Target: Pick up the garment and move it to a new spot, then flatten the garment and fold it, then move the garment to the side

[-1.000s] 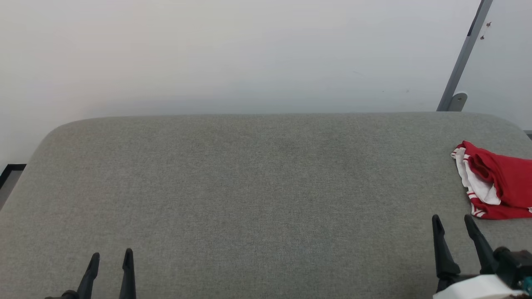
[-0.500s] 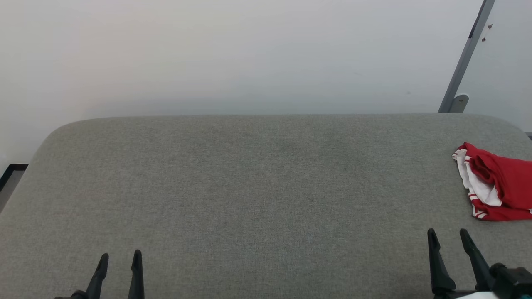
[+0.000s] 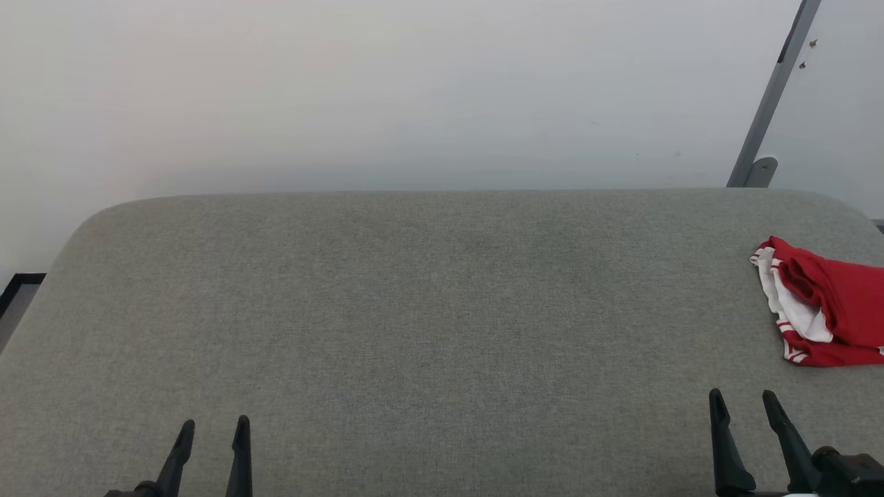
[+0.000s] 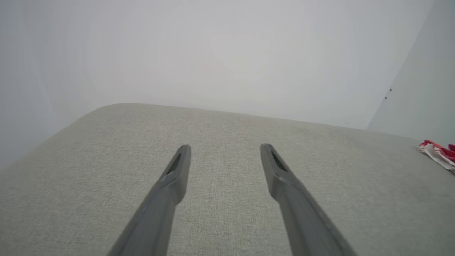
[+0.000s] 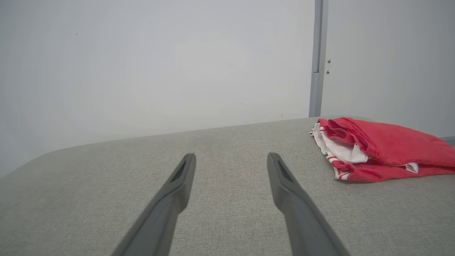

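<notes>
The garment [image 3: 829, 304] is a red shirt with white, red-striped sleeve parts, lying folded in a small pile at the right edge of the grey cushioned surface [image 3: 428, 310]. The same pile of the garment [image 5: 376, 149] lies ahead and right of my right gripper [image 5: 231, 156], which is open and empty, a little short of the cloth. In the head view the right gripper [image 3: 740, 397] stands at the lower right, below the pile. My left gripper [image 3: 214, 422] is open and empty at the lower left, far from the garment [image 4: 439, 154].
A pale wall rises behind the surface. A grey metal post [image 3: 773, 90] leans at the back right, close behind the garment. At the far left the surface's rounded corner drops to a dark floor strip [image 3: 17, 286].
The right gripper has drawn back toward the bottom of the head view, away from the garment. The left gripper has slid a little to the right. The garment has not moved.
</notes>
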Robot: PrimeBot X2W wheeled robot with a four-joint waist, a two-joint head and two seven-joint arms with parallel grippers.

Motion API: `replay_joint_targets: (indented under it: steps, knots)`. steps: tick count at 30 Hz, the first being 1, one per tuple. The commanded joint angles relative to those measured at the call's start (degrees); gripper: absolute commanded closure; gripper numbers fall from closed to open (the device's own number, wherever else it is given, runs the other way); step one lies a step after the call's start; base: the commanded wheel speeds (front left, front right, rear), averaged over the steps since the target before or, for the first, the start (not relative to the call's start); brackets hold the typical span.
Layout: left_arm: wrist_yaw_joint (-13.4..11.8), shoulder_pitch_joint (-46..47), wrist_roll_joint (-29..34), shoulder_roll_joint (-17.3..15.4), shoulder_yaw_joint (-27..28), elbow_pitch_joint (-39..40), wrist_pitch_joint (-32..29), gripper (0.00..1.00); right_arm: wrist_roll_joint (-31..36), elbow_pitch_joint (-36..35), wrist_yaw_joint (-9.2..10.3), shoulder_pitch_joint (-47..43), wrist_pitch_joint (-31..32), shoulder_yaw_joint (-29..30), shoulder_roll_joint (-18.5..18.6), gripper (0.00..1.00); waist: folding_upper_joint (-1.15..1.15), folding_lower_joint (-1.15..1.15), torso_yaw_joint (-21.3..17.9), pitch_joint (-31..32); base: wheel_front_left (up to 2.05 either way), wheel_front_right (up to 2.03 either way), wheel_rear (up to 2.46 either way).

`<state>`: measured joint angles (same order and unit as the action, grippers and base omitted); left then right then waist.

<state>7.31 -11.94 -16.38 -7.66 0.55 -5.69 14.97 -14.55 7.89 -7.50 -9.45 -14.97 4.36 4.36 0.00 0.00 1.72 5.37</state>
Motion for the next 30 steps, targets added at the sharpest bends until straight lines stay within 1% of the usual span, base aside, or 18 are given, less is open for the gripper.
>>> replay_joint_targets:
  steps: [1,3,4,7,17,30]
  knots:
    - [0.2,0.5,1.0,-0.3,0.3,0.2,0.3,0.0,0.2,-0.2,0.02,-0.5,-0.2,0.1,-0.1,0.0,0.0,0.0,0.0,0.0,0.0,0.0,0.0]
    - [0.2,0.6,1.9,0.0,0.5,0.2,0.3,0.0,0.2,-0.2,0.02,-0.6,-0.2,0.1,-0.3,0.0,0.0,0.0,0.1,0.0,0.0,0.0,0.0]
    - [0.0,0.0,1.9,0.1,0.4,-0.1,0.0,1.0,0.0,0.2,0.0,0.0,0.0,0.0,-0.1,1.0,0.0,0.0,0.0,0.0,0.0,0.0,0.0]
    - [0.0,-0.4,1.8,0.7,0.2,-1.7,-0.1,1.0,-0.2,1.6,0.0,-0.6,0.1,-0.2,-0.4,1.0,0.0,0.0,0.0,-0.1,0.0,0.0,0.0]
    - [0.0,2.2,-8.9,1.2,0.9,-2.5,-3.0,1.0,-10.7,2.3,0.0,1.8,3.2,0.3,-0.6,1.0,0.0,0.0,-0.1,-0.5,0.0,0.0,0.0]
    - [0.1,5.2,-21.0,1.8,1.8,-3.5,-6.2,1.0,-22.8,2.9,0.0,4.3,6.4,0.6,-0.7,1.0,0.0,0.0,-0.3,-1.1,0.0,0.0,0.0]
